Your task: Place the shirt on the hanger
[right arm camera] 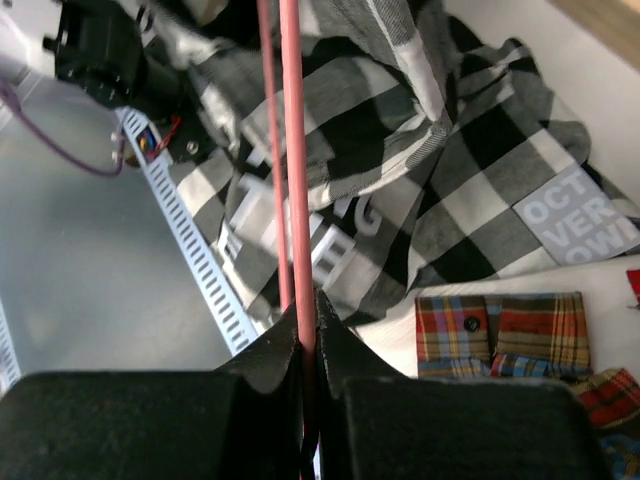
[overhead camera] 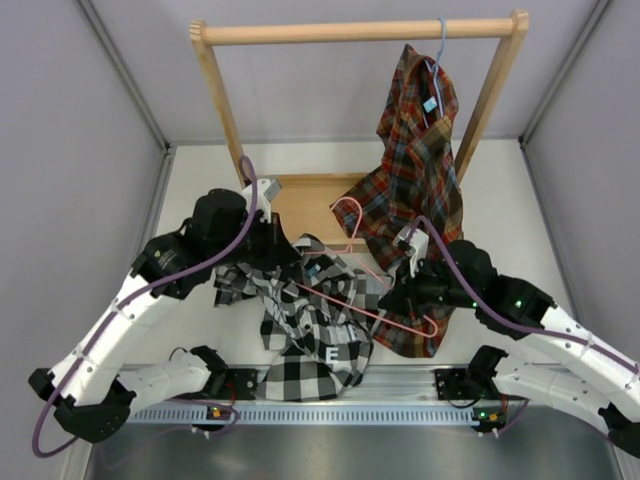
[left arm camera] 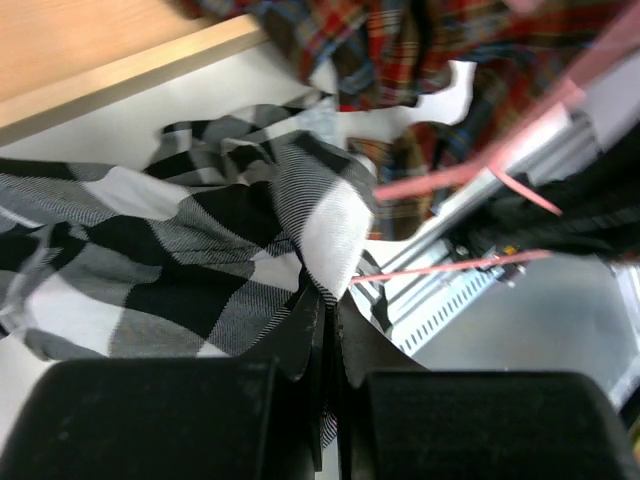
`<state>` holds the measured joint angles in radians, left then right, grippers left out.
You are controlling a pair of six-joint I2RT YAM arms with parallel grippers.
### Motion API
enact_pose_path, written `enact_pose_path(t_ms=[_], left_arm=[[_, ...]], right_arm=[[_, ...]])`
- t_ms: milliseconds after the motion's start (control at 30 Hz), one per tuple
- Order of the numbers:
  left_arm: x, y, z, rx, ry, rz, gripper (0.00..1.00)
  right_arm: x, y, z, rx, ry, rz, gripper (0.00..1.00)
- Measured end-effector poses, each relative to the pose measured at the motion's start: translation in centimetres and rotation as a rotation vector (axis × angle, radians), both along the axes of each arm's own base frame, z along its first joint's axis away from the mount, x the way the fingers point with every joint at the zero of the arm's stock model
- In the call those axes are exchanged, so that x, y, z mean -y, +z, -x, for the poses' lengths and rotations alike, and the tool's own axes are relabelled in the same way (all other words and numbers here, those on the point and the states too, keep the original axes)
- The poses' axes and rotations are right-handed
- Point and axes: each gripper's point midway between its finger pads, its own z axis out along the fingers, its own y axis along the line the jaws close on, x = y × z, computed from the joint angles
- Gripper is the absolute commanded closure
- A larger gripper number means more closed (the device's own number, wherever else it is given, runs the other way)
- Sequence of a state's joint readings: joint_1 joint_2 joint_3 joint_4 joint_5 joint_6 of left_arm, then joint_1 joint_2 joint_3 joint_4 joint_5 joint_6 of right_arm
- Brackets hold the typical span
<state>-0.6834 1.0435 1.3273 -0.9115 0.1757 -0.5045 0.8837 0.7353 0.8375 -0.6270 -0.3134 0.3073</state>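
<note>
The black-and-white check shirt [overhead camera: 315, 335] with white lettering lies bunched on the table between the arms, partly lifted at its upper left. My left gripper [overhead camera: 270, 245] is shut on a fold of the shirt [left arm camera: 330, 225]. The thin pink wire hanger [overhead camera: 350, 215] lies tilted across the shirt, its hook toward the wooden base. My right gripper [overhead camera: 402, 290] is shut on the hanger's wire [right arm camera: 293, 150], which runs up the right wrist view over the shirt [right arm camera: 470, 160]. The hanger also shows in the left wrist view [left arm camera: 440, 180].
A wooden rack [overhead camera: 360, 32] stands at the back, its base board [overhead camera: 300, 200] on the table. A red, orange and blue plaid shirt [overhead camera: 415, 150] hangs from it on a light blue hanger [overhead camera: 440, 50], its hem reaching the table by my right gripper. A slotted rail [overhead camera: 340, 410] runs along the near edge.
</note>
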Motion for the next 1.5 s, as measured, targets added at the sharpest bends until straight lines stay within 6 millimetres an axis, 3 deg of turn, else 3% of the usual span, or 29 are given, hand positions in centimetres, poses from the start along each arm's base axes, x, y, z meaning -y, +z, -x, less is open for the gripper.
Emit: enact_pose_path(t_ms=[133,233,433,567,700,867,1233,1500], left_arm=[[-0.2,2.0,1.9,0.054,-0.07,0.062,1.0],[-0.2,2.4,2.4,0.07,-0.102,0.074,1.0],[0.3,1.4,1.7,0.057,-0.119,0.036,1.0],[0.4,0.5,0.2,0.042,-0.071,-0.026,1.0],[0.2,2.4,-1.2,0.074,-0.011,-0.037,1.0],[0.6,4.7,-0.9,0.111,-0.031,0.016,1.0],[0.0,4.1,0.1,0.097,-0.025,0.022,1.0],[1.9,3.4,1.6,0.069,-0.118,0.015,1.0]], right_arm=[[-0.6,0.3,-2.0,0.027,-0.079,-0.01,1.0],[-1.0,0.3,-2.7,0.054,-0.096,-0.028,1.0],[-2.1,-0.3,-1.4,0.076,0.002,-0.12,1.0],[-2.7,0.6,-0.2,0.104,0.097,-0.152,1.0],[-3.2,1.0,0.6,0.126,0.176,-0.153,1.0],[-2.8,1.0,0.1,0.161,0.151,-0.136,1.0],[-1.0,1.7,-2.6,0.227,-0.033,-0.093,1.0],[-3.5,2.1,-0.9,0.202,0.14,-0.143,1.0]])
